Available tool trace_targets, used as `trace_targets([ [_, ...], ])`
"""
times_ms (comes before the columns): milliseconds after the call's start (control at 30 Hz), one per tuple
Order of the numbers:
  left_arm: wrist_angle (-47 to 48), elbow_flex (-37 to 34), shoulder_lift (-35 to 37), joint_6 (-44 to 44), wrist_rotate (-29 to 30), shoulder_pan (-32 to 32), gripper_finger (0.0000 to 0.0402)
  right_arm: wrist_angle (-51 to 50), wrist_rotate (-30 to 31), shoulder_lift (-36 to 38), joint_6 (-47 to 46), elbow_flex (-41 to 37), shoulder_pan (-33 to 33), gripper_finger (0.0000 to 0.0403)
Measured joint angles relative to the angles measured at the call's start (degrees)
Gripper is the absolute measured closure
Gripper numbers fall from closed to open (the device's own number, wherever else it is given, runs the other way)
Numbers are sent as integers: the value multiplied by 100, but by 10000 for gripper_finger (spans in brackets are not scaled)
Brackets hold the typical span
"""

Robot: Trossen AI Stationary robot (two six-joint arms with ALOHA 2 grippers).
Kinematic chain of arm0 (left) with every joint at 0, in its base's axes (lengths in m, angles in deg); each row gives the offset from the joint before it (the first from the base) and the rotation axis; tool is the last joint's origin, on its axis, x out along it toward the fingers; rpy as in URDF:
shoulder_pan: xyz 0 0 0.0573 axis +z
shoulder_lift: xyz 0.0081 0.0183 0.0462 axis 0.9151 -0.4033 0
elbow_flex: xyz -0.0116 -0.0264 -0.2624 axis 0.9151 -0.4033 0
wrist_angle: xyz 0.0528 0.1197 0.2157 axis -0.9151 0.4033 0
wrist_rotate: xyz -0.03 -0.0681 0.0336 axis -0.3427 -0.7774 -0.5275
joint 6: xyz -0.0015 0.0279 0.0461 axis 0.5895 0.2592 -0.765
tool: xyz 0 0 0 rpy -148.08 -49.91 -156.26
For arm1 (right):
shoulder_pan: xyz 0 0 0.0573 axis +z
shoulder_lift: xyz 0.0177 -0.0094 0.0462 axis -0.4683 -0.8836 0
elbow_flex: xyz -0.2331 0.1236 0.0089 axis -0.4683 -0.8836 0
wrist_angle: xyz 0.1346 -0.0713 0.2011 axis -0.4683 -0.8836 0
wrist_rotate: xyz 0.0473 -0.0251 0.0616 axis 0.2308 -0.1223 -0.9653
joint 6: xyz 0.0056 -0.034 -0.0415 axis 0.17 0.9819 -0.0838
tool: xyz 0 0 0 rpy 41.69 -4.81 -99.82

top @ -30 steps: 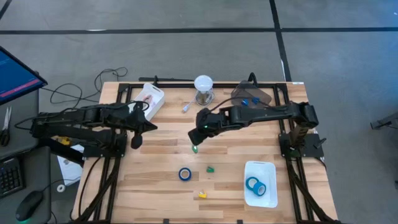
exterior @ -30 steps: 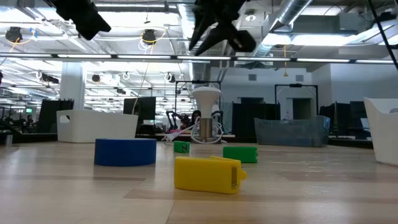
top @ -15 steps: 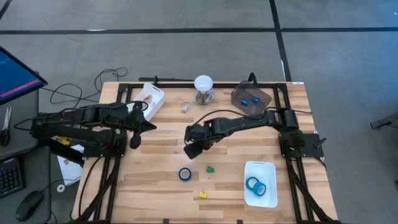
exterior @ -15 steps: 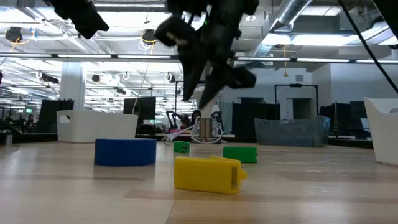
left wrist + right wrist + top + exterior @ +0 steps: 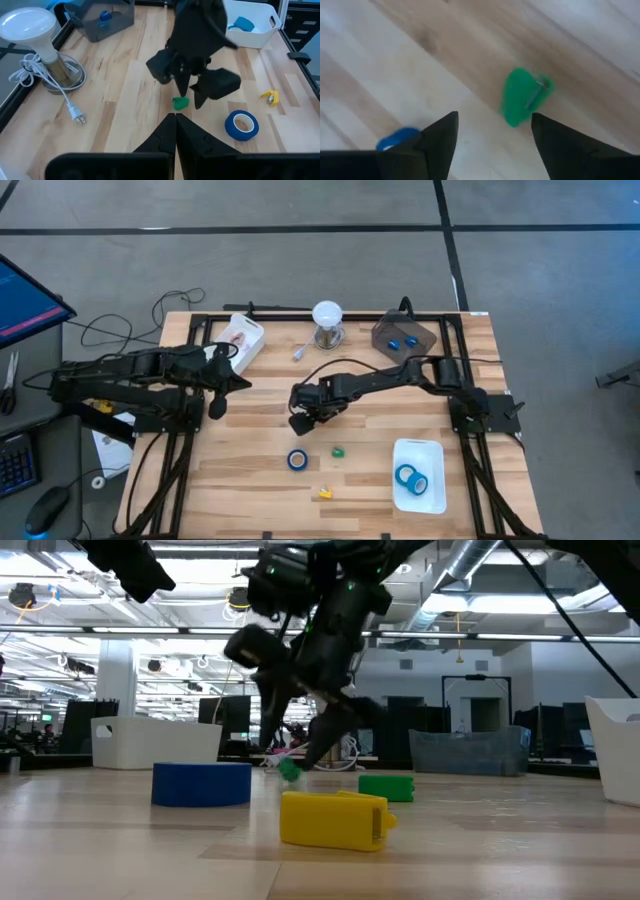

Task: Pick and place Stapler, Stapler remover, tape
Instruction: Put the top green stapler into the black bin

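Your right gripper (image 5: pixel 492 145) hangs jaws apart, a small green piece (image 5: pixel 521 103) just beyond them; left gripper (image 5: pixel 216 408) waits, jaws together.

Light is bright and even, coming from ceiling lamps (image 5: pixel 240 602) in the low view. Shadows on the bench (image 5: pixel 260 430) are soft. The right wrist view is blurred by motion.
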Motion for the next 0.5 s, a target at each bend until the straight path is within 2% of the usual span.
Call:
trace_targets([
  [500, 11, 0, 0, 4, 0, 0, 401, 318, -3, -220, 2, 2, -28, 197],
])
